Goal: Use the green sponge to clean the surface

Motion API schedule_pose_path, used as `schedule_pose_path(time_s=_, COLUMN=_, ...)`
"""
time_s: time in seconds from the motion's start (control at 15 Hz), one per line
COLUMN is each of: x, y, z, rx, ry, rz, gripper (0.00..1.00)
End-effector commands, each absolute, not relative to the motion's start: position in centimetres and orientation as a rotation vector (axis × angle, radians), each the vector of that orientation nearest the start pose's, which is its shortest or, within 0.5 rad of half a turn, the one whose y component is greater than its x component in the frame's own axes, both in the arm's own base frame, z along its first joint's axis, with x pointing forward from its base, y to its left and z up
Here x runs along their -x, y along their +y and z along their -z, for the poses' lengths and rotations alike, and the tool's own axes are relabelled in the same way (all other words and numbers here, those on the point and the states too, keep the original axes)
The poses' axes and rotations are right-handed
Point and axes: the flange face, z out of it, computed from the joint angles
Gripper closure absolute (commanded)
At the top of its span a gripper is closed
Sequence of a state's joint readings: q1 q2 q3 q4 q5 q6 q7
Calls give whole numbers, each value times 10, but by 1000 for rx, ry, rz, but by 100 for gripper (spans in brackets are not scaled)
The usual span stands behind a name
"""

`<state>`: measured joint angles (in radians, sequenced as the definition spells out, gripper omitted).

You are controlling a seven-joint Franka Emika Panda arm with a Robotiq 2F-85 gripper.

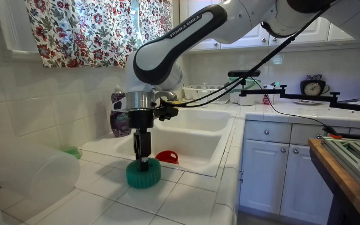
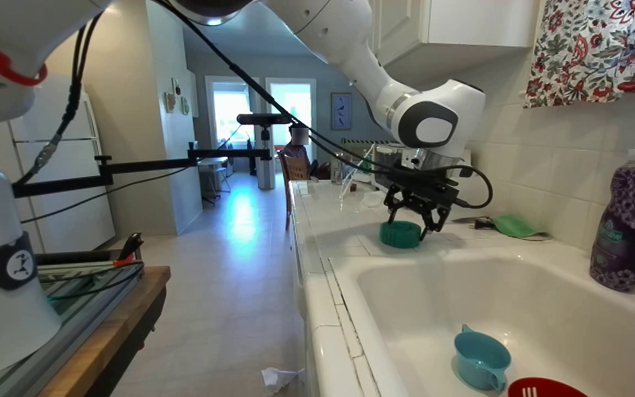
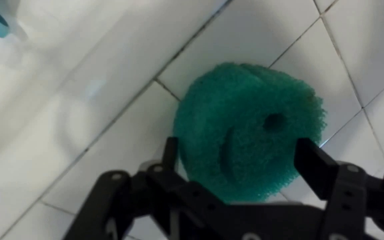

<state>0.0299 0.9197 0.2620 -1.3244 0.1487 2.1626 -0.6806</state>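
The green sponge [image 1: 143,179] is a round, puffy teal scrubber resting on the tiled white surface [image 1: 189,200], beside the sink. It shows in both exterior views [image 2: 397,235]. In the wrist view the sponge [image 3: 245,116] has a smile-shaped slot and a hole in its face, and its edge looks bent. My gripper [image 3: 237,146] points down with a finger on either side of it. The left finger touches the sponge's edge and the right one overlaps its other side. The gripper appears almost fully open around the sponge.
The white sink basin [image 1: 192,143] holds a red cup [image 1: 167,157] and a teal cup [image 2: 482,361]. A purple soap bottle [image 2: 625,226] stands at the wall. A pale green thing [image 2: 518,227] lies by the backsplash. A large translucent container [image 1: 39,175] lies on the counter.
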Motion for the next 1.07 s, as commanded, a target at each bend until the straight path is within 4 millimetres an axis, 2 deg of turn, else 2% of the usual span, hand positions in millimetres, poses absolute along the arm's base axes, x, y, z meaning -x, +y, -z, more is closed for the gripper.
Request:
schedule_pose_path(time_s=0.0, x=-722, y=179, z=-187, rx=2576, ry=-1067, rz=36, gripper=42)
schedule_pose_path(time_s=0.33, x=-725, y=178, z=-191, rx=2579, ry=-1066, rz=44, gripper=77)
schedule_pose_path(time_s=0.47, x=-724, y=177, z=-190, rx=2585, ry=-1062, rz=39, gripper=81)
schedule_pose_path(time_s=0.67, x=-725, y=166, z=-188, rx=2634, ry=-1001, rz=21, gripper=92)
schedule_pose_path(time_s=1.0, x=-723, y=129, z=-190, rx=2740, ry=-797, rz=17, gripper=95)
